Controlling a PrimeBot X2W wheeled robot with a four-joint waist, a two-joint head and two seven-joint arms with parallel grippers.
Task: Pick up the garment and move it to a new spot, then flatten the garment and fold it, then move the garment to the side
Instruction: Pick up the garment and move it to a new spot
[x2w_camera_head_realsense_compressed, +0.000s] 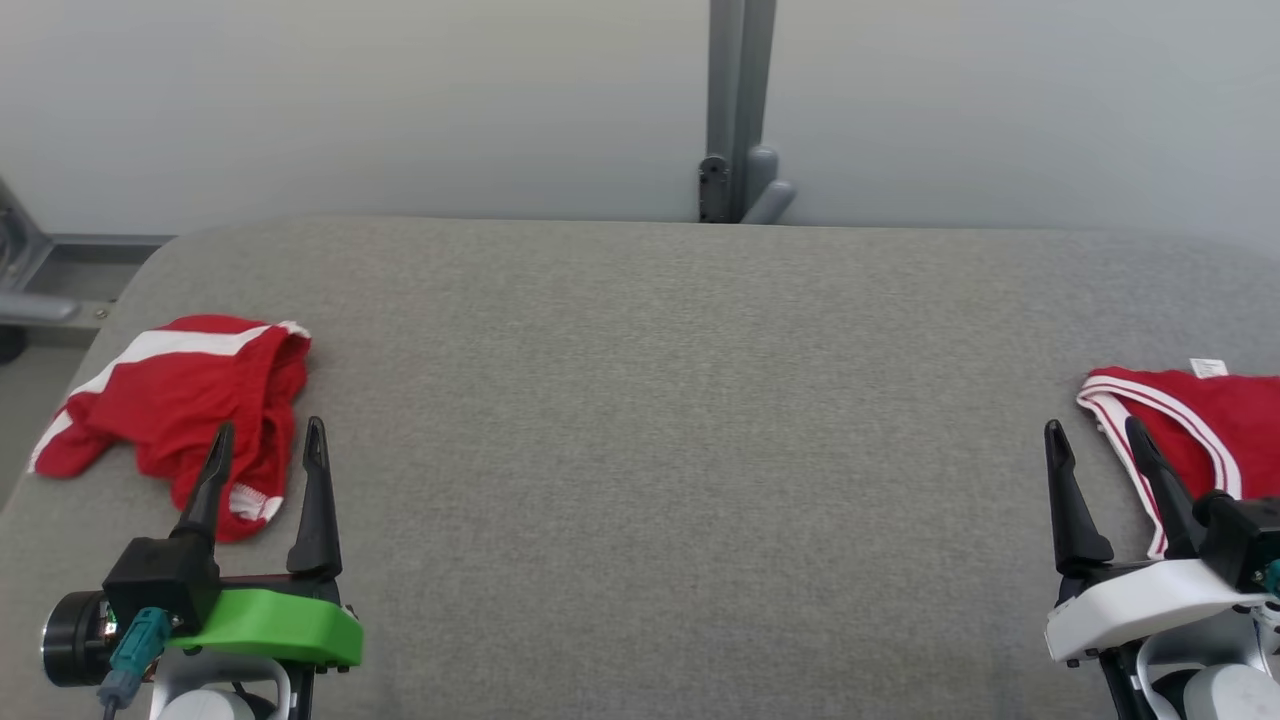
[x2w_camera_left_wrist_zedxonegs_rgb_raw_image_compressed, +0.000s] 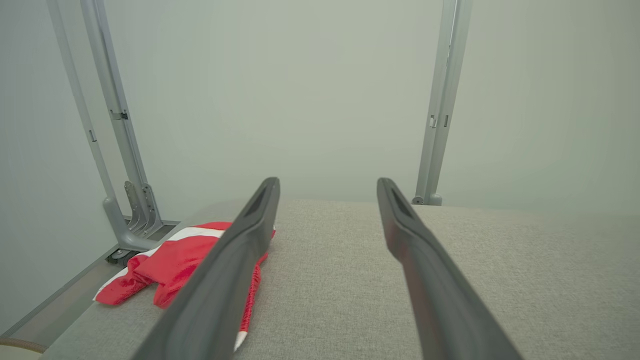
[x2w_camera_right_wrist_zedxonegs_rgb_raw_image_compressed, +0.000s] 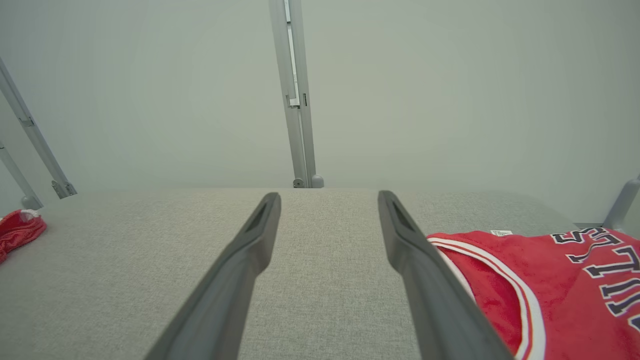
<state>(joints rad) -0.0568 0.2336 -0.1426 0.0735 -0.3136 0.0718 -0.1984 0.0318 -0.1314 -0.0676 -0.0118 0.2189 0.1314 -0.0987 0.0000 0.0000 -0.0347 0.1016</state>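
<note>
A wide grey fabric-covered table (x2w_camera_head_realsense_compressed: 640, 450) carries two garments, well apart. The crumpled red garment with white stripes (x2w_camera_head_realsense_compressed: 170, 395) lies near its left edge, and the flat red jersey with white trim (x2w_camera_head_realsense_compressed: 1215, 425) lies at its right edge. The left gripper (x2w_camera_head_realsense_compressed: 270, 425), fingers spread and empty, sits at the crumpled garment's near side. The right gripper (x2w_camera_head_realsense_compressed: 1092, 424), also spread and empty, is just beside the jersey, whose far edge bears a small white label (x2w_camera_head_realsense_compressed: 1208, 367)
</note>
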